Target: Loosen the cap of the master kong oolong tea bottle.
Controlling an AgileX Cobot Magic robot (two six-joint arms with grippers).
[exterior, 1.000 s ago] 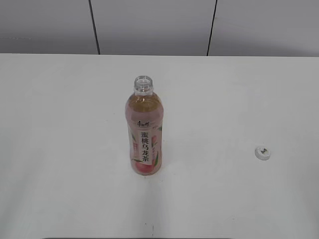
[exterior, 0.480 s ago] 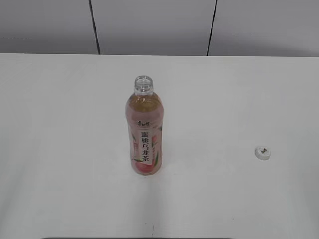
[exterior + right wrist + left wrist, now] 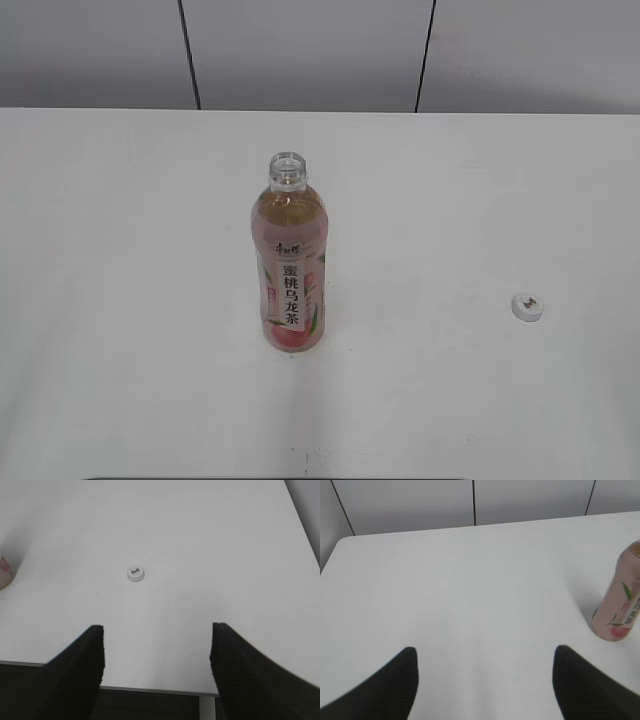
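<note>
The master kong oolong tea bottle (image 3: pixel 290 260) stands upright in the middle of the white table (image 3: pixel 120 250), its neck open with no cap on it. Its lower part shows at the right edge of the left wrist view (image 3: pixel 620 600), and a sliver of its base shows at the left edge of the right wrist view (image 3: pixel 5 572). The white cap (image 3: pixel 527 307) lies flat on the table to the bottle's right, dark mark up; it also shows in the right wrist view (image 3: pixel 135 573). My left gripper (image 3: pixel 485 652) is open and empty. My right gripper (image 3: pixel 157 630) is open and empty, over the table's front edge, short of the cap. Neither gripper shows in the exterior view.
A grey panelled wall (image 3: pixel 300 50) runs behind the table's far edge. The table's front edge (image 3: pixel 150 687) shows between my right fingers, with dark space below it.
</note>
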